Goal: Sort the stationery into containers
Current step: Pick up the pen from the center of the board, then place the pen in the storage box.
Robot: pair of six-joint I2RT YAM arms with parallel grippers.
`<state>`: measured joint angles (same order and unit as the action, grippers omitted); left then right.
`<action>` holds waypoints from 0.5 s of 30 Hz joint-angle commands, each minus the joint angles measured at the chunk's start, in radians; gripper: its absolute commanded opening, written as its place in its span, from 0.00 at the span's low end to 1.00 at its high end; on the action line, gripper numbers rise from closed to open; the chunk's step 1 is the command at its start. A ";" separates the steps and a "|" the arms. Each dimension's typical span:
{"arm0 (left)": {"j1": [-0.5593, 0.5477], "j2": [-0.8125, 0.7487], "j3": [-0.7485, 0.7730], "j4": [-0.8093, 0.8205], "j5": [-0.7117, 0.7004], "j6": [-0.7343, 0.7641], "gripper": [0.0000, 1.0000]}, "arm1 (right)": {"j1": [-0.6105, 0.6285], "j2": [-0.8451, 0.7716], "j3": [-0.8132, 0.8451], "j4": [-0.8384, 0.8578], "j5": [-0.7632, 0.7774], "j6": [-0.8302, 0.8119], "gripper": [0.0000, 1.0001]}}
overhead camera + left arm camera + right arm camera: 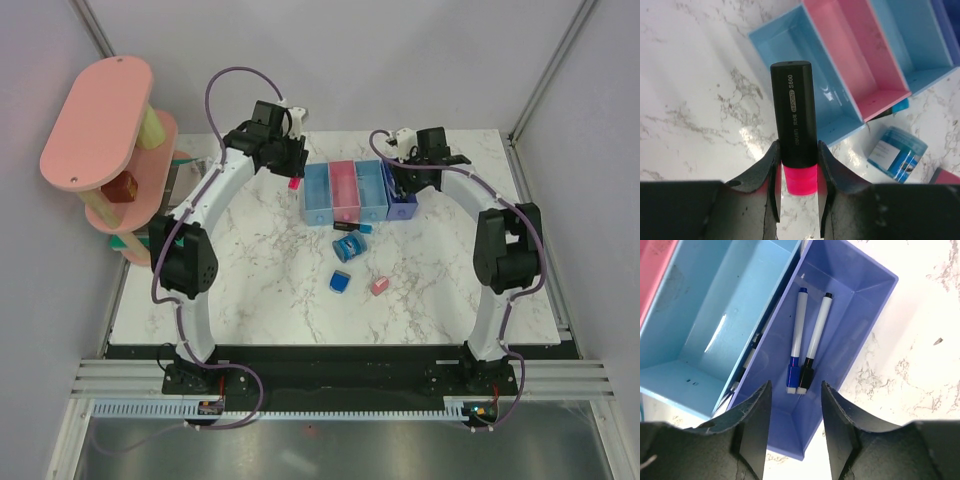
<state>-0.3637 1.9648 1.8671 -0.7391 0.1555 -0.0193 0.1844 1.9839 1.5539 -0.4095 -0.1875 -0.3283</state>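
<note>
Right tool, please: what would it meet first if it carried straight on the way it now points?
Probably the two thin pens lying in the purple-blue bin, though depth is unclear.

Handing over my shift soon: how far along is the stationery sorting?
Done: two pens lie in the purple bin, under the open right gripper. In hand: the left gripper holds a pink-capped marker near the leftmost blue bin. Left: the blue roll, blue wedge and pink eraser sit on the table.
</note>
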 commanded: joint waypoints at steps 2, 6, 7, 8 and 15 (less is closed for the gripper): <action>-0.026 0.123 0.151 -0.002 0.101 -0.064 0.02 | -0.003 -0.097 0.021 -0.015 -0.024 0.012 0.51; -0.037 0.218 0.254 0.015 0.148 -0.080 0.02 | -0.003 -0.135 0.015 -0.029 -0.035 0.021 0.52; -0.035 0.238 0.270 0.021 0.148 -0.079 0.02 | -0.003 -0.152 0.015 -0.037 -0.039 0.025 0.52; -0.035 0.253 0.280 0.029 0.147 -0.071 0.02 | -0.003 -0.161 0.012 -0.038 -0.044 0.026 0.52; -0.030 0.368 0.346 0.078 0.133 -0.048 0.02 | 0.030 -0.258 -0.037 -0.115 -0.153 -0.001 0.52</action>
<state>-0.3988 2.3020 2.1437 -0.7128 0.2657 -0.0563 0.1883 1.8118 1.5467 -0.4717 -0.2512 -0.3172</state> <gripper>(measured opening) 0.329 0.520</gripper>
